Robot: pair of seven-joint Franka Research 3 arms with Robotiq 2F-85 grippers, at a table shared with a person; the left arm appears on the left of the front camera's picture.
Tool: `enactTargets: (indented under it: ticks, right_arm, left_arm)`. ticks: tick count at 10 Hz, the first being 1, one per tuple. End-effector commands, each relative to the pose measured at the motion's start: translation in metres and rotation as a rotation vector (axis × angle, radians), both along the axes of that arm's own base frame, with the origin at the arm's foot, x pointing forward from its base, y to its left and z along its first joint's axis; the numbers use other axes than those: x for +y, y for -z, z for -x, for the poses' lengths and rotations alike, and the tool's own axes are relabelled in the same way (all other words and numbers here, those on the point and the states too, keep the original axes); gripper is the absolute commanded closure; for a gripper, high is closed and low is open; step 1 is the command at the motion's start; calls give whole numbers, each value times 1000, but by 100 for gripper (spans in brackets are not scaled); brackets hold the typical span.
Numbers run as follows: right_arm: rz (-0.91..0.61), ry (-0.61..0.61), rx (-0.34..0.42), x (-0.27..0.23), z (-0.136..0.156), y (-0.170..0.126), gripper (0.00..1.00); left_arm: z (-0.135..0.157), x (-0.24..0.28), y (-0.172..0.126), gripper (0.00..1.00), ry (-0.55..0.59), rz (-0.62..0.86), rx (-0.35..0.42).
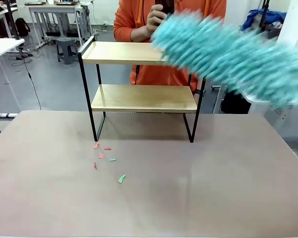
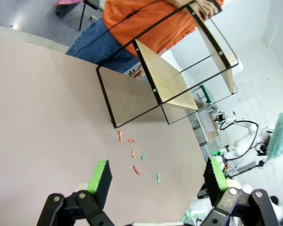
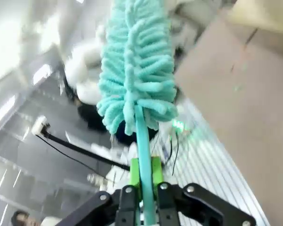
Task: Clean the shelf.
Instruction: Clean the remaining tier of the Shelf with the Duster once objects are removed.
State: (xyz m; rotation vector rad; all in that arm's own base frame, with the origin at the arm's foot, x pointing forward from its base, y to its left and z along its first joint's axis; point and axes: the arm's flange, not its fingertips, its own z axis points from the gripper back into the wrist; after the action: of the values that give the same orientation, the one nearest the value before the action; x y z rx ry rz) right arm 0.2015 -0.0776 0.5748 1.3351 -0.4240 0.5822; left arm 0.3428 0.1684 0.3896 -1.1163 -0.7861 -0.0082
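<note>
Right wrist view: tool [image 3: 144,181] round duster [image 3: 137,70]

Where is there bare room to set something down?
Bare: near half and right side of the table; lower board of the shelf. Crowded: scraps by its front-left leg; the duster hangs over the top board's right end.

Front view faces shelf [image 1: 144,98], left wrist shares it

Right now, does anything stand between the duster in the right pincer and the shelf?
Nothing visible does. The teal duster, clamped in the right pincer, overlaps the right end of the shelf in the front view; the person's hand is raised beyond its tip.
</note>
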Motion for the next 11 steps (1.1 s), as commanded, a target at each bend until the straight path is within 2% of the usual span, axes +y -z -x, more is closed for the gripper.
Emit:
enactTargets:
  ticks: [1, 2, 3, 4, 5, 6, 7, 11]
  right_arm:
    - [-107, 383, -34, -56, 33, 0, 88]
    - [-124, 523, -13, -67, 43, 12, 88]
    - [-79, 680, 63, -69, 43, 28, 88]
    - [-11, 736, 154, -62, 34, 48, 88]
    - [157, 813, 256, -49, 18, 67, 88]
    - [303, 843, 326, -32, -4, 81, 88]
    - [61, 760, 113, -103, 40, 46, 88]
    - [61, 760, 113, -103, 40, 46, 88]
  left_arm:
    - [4, -6, 1, 0, 0, 12, -19]
    - [4, -6, 1, 0, 0, 12, -19]
    - [4, -6, 1, 0, 0, 12, -19]
    - [4, -6, 1, 0, 0, 12, -19]
    - [4, -6, 1, 0, 0, 12, -19]
    - [4, -6, 1, 0, 0, 12, -19]
    - [4, -6, 1, 0, 0, 12, -19]
    - [4, -6, 1, 0, 0, 12, -19]
